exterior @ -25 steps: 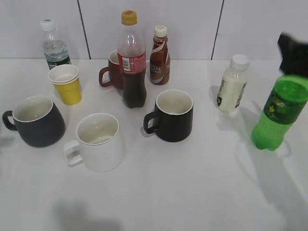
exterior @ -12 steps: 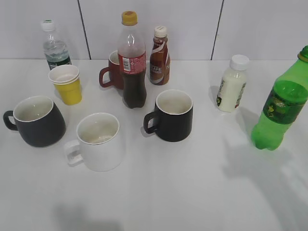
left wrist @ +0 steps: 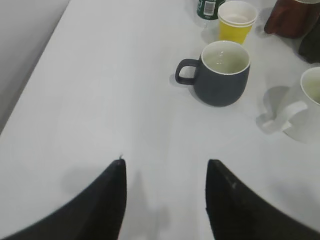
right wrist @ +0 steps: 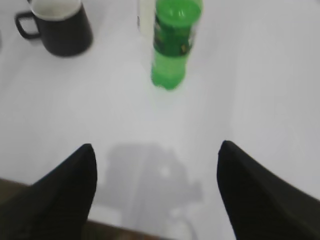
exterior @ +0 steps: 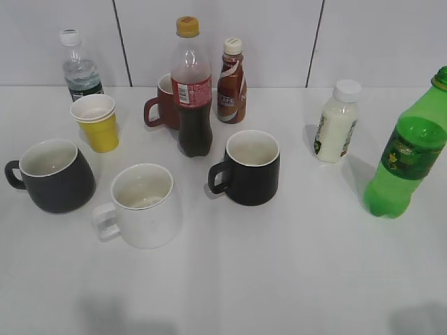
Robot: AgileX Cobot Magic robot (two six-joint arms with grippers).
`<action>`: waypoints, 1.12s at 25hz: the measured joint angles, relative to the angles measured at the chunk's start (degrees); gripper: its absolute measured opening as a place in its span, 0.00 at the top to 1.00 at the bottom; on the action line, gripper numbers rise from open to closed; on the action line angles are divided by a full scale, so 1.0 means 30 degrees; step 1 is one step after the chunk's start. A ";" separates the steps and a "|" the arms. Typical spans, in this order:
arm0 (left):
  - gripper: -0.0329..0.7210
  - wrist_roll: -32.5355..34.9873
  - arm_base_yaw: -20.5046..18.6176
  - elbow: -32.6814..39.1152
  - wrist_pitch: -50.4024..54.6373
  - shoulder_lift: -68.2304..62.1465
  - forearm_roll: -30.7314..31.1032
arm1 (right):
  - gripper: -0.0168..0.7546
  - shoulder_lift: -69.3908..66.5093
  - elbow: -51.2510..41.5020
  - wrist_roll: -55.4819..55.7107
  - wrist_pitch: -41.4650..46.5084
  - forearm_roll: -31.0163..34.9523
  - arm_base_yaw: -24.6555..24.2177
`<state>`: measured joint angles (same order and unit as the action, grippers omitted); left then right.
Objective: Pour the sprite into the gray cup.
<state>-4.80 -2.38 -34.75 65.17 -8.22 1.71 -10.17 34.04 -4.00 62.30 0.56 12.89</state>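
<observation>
The sprite (exterior: 406,150), a green bottle with a dark label, stands upright at the right edge of the table; it also shows in the right wrist view (right wrist: 173,42). The gray cup (exterior: 53,174), squat with a white inside, stands at the left, handle to the left; it also shows in the left wrist view (left wrist: 222,72). My right gripper (right wrist: 156,150) is open and empty, well short of the sprite. My left gripper (left wrist: 165,170) is open and empty over bare table, short of the gray cup. Neither gripper shows in the exterior view.
A white mug (exterior: 143,206), a black mug (exterior: 250,167), a cola bottle (exterior: 192,87), a brown coffee bottle (exterior: 231,71), a dark red mug (exterior: 162,103), a yellow paper cup (exterior: 98,122), a water bottle (exterior: 79,66) and a white milk bottle (exterior: 336,122) stand around.
One second ago a dark gripper was at the sprite's top at the right edge; it has left the exterior view. The bottle stands upright and free.
</observation>
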 joint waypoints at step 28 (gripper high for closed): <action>0.66 0.1261 0.1500 0.1348 -0.1554 0.2863 -0.0842 | 0.26 0.3544 -0.1724 0.0722 -0.1017 -0.0458 -0.2600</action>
<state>-1.02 2.12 -30.71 60.51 0.36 -0.81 0.46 28.87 -1.84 59.24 -0.81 5.08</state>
